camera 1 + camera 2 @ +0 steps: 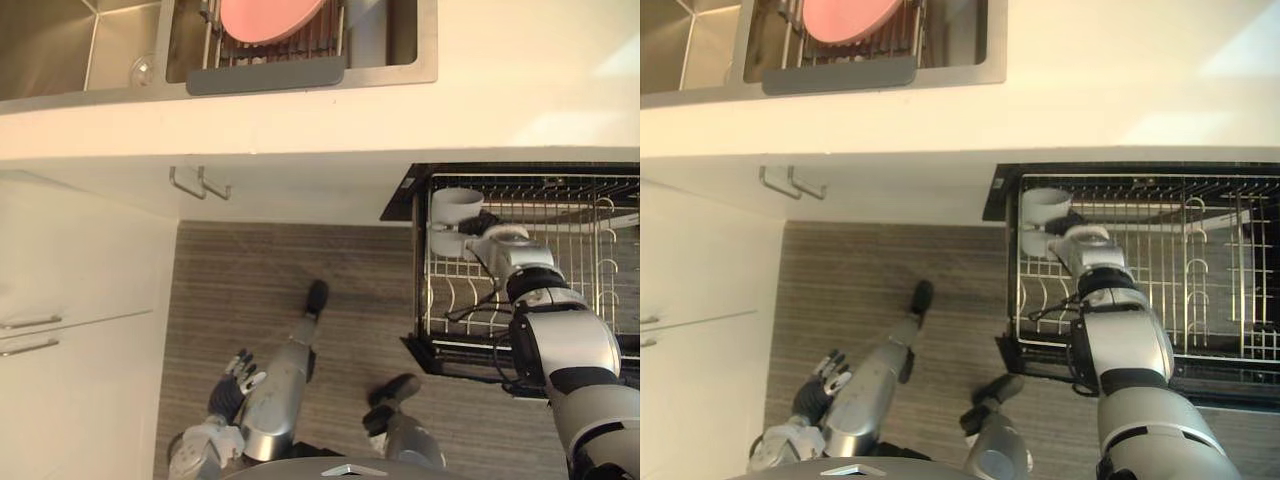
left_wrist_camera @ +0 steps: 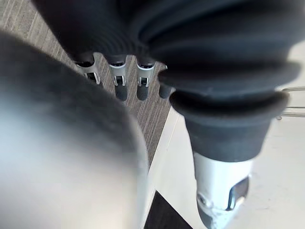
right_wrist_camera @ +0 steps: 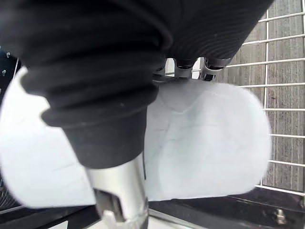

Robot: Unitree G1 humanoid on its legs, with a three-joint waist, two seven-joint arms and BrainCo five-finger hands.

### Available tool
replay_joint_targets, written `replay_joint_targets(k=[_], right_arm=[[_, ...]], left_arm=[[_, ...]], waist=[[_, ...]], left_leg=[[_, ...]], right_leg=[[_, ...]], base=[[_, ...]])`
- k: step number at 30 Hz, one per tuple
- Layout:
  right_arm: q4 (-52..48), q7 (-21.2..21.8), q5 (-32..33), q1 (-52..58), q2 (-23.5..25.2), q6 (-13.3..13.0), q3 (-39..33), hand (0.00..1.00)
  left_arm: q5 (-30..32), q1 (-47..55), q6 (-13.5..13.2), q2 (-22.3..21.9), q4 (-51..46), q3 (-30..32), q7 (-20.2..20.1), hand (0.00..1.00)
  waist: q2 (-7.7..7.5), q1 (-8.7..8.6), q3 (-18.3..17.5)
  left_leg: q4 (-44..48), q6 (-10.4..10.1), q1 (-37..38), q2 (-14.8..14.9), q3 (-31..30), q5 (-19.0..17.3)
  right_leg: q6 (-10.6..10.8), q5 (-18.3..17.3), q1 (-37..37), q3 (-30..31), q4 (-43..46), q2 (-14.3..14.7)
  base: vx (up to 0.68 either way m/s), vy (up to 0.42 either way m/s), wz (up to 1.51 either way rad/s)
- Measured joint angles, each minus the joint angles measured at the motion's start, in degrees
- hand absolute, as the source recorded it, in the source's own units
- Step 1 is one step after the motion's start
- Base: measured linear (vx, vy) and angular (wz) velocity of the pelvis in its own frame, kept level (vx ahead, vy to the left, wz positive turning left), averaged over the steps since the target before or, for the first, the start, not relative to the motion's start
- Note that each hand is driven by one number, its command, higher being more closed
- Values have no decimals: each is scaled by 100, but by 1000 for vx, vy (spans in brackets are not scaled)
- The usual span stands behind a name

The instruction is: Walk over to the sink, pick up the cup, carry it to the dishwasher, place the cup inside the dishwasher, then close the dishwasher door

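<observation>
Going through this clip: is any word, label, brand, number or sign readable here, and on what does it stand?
None readable. The white cup held in the right hand shows a plain side; the dishwasher rack, the pink plate in the sink and the cabinet doors show no print.

We are looking at a plain white cup (image 1: 455, 207) against the pale wire grid of the dishwasher rack (image 1: 545, 212), which is sitting in a black frame (image 1: 399, 198). The right hand (image 1: 483, 224) is showing its dark ribbed cover beside that white, and the left hand (image 1: 238, 378) is showing silver fingers with dark tips. The floor (image 1: 250, 280) is running in fine grey-brown stripes. We are seeing a pink plate (image 1: 268, 15) above a dark grey tray (image 1: 265, 75) in the steel-grey sink (image 1: 428, 45), a cream counter (image 1: 300, 120) and off-white cabinets (image 1: 70, 400).
</observation>
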Motion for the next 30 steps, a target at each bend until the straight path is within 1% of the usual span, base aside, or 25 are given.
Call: replay_joint_targets(k=[4,6,9,10,11,12,13,15,16,17,18,19,20,21,22,23,24,25,27,30], right_arm=[[-11,78,1,5,3,-34,86,0],[-117,87,1,34,2,-123,94,0],[-1056,127,8,455,14,-180,91,0],[-1700,86,64,780,42,-261,72,0],[-1804,82,69,844,53,-274,60,0],[-2277,64,97,1114,158,-306,-61,0],[-2861,6,120,1500,377,-397,-205,0],[-3309,-18,116,1856,561,-465,-306,0],[-3860,-38,116,2369,817,-547,-465,0],[-4079,-37,117,2591,932,-578,-508,0],[-4526,-40,117,3077,1195,-625,-639,0],[-4745,-51,118,3322,1336,-638,-690,0],[-5130,-73,118,3780,1597,-679,-700,0],[-5374,-102,132,4126,1833,-775,-703,0],[-5477,-117,210,4269,1939,-829,-720,0],[-5672,-114,379,4480,2168,-938,-823,0],[-5849,-93,598,4638,2326,-1102,-904,0],[-5932,-46,691,4692,2386,-1187,-927,0],[-6257,151,794,4815,2510,-1368,-898,0],[-6561,360,796,4830,2610,-1450,-825,0]], left_arm=[[-2,1,30,-47,-61,-3,5,0],[-1,2,42,-54,-179,-6,83,0],[7,6,170,-54,-198,10,147,0],[20,32,190,-54,-188,21,221,0],[20,38,190,-54,-188,29,222,0],[22,75,180,-54,-176,73,234,0],[25,136,164,-58,-110,188,257,0],[27,157,137,-54,15,266,288,0],[49,196,119,-48,106,445,309,0],[62,222,111,-45,134,512,303,0],[131,278,77,-46,223,693,288,0],[162,299,42,-50,292,757,275,0],[244,313,-29,-52,483,977,226,0],[329,306,-40,-60,710,1150,216,0],[373,305,-47,-64,807,1222,222,0],[474,295,-62,-102,1011,1386,224,0],[545,269,-69,-155,1187,1536,249,0],[590,258,-74,-183,1266,1603,275,0],[677,251,-62,-280,1559,1844,377,0],[680,260,-33,-352,1802,2072,460,0]], waist=[[0,-11,1],[-4,-35,4],[-43,-100,28],[-66,-198,33],[-74,-204,31],[-134,-220,20],[-244,-338,-8],[-357,-442,-73],[-515,-538,-156],[-588,-562,-213],[-718,-629,-378],[-778,-661,-459],[-882,-724,-660],[-952,-857,-839],[-975,-905,-907],[-1001,-984,-1006],[-996,-1040,-1067],[-987,-1046,-1088],[-959,-1092,-1245],[-930,-1092,-1406]], left_leg=[[0,-11,117,6,15,-9],[0,-26,229,33,49,-22],[-1,-43,388,96,170,-55],[-2,-41,478,119,230,-77],[-2,-43,498,127,254,-83],[-3,-44,579,168,351,-120],[-5,-51,665,198,470,-156],[-6,-53,694,210,503,-172],[-6,-62,754,237,620,-215],[-6,-70,778,248,648,-237],[-6,-74,809,253,723,-276],[-6,-81,843,255,776,-303],[-5,-87,901,249,805,-332],[-5,-97,960,245,856,-353],[-5,-110,1007,248,905,-371],[-7,-126,1117,252,960,-405],[-15,-141,1236,271,1033,-427],[-36,-146,1303,290,1090,-444],[-38,-161,1502,335,1245,-499],[-39,-212,1697,359,1318,-576]], right_leg=[[1,-23,120,2,-3,0],[-6,-33,204,28,-1,12],[-20,-37,278,164,10,26],[-28,-42,342,209,16,35],[-29,-43,345,234,19,35],[-41,-44,342,363,36,37],[-60,-61,352,473,70,48],[-69,-75,345,524,80,48],[-75,-83,340,617,79,44],[-75,-84,334,660,77,42],[-70,-94,328,724,67,35],[-67,-106,333,763,68,23],[-63,-120,336,831,70,4],[-58,-131,362,875,70,-6],[-56,-133,386,914,65,-7],[-59,-136,441,996,59,-7],[-64,-139,509,1075,58,-4],[-68,-141,535,1124,61,-2],[-120,-175,612,1286,61,12],[-145,-189,742,1390,52,20]], base=[[0,0,0],[-33,-12,-8],[-55,-13,-20],[-42,-12,-18],[-57,-13,-31],[-48,-23,-44],[-52,-29,-45],[-17,-25,-25],[11,-26,-27],[20,-28,-35],[41,-28,-25],[47,-22,-30],[79,-30,-26],[62,-26,-26],[48,-25,-28],[3,-13,-33],[-12,-13,-36],[-55,-20,-36],[-91,-27,-38],[-59,-21,-19]])
